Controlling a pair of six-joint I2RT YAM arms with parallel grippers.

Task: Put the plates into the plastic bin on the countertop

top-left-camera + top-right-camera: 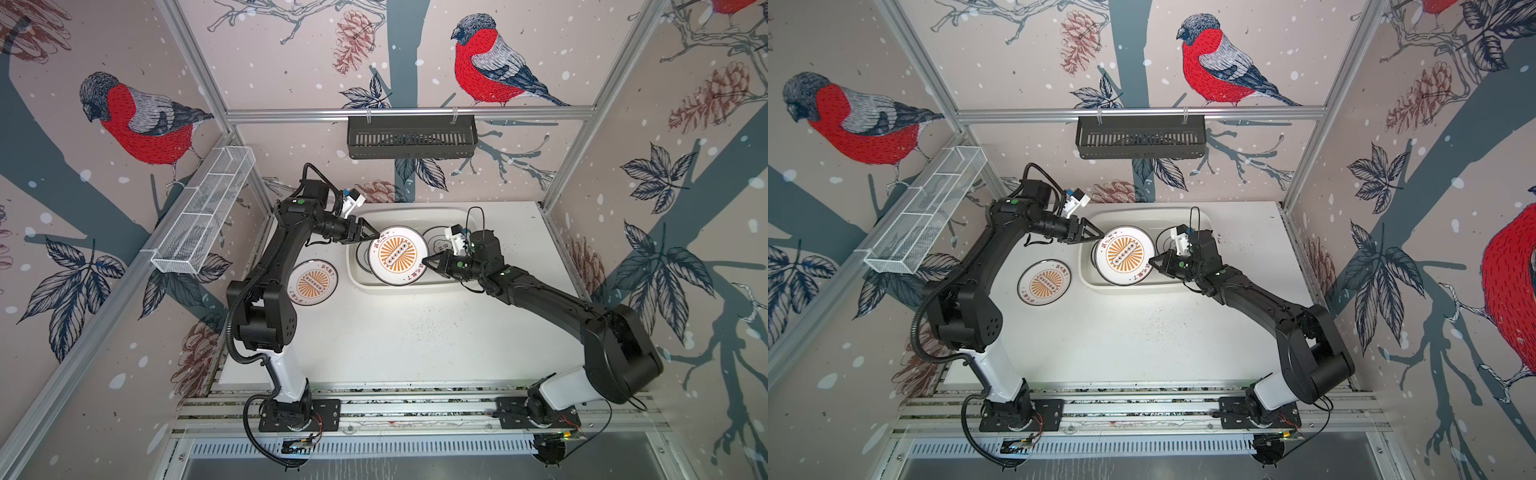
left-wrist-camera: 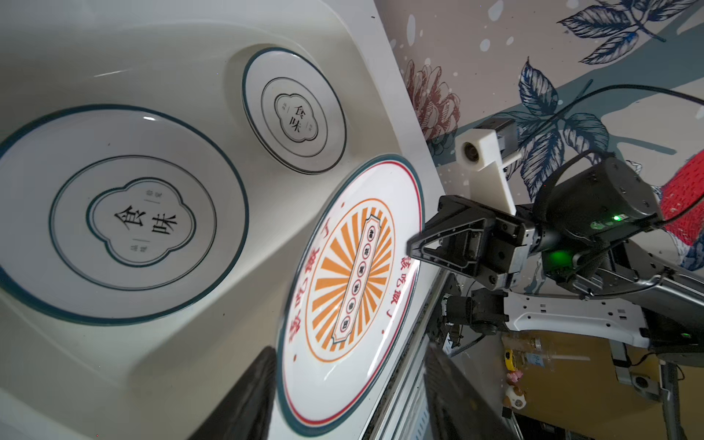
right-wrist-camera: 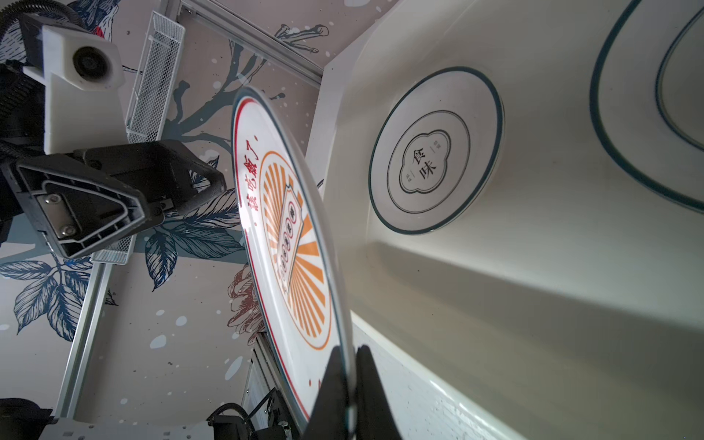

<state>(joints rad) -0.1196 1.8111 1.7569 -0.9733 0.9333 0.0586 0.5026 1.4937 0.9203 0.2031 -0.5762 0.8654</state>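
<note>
Wire-mesh basket [image 1: 203, 212], white, hangs on the left wall. On the tabletop [image 1: 395, 332], left of the plastic bin [image 1: 395, 218] and apart from it, one loose plate [image 1: 312, 282] with an orange sunburst centre lies flat. The bin itself stands at the far middle of the tabletop.

The left pincer [image 1: 372, 237] reaches to the right over the left end of the bin. Its two jaws stand apart, open, and the tips are at the far-left edge of the gripped plate [image 1: 398, 255]. Whether the tips touch this edge, I cannot tell.

The gripped plate also has an orange sunburst, with red characters around it. It is held in the air above the left half of the bin, and in both top views its face looks up.

Below it, on the floor of the bin, lies a quatrefoil plate [image 2: 122, 213] with black characters. From above only its left edge shows. Further right on the same floor lies a second quatrefoil plate [image 1: 436, 243], apart from the first one.

The right pincer [image 1: 424, 262] comes from the near right and is closed on the near-right rim of the gripped plate. In the right wrist view this rim sits between the two fingers [image 3: 331, 384].
</note>
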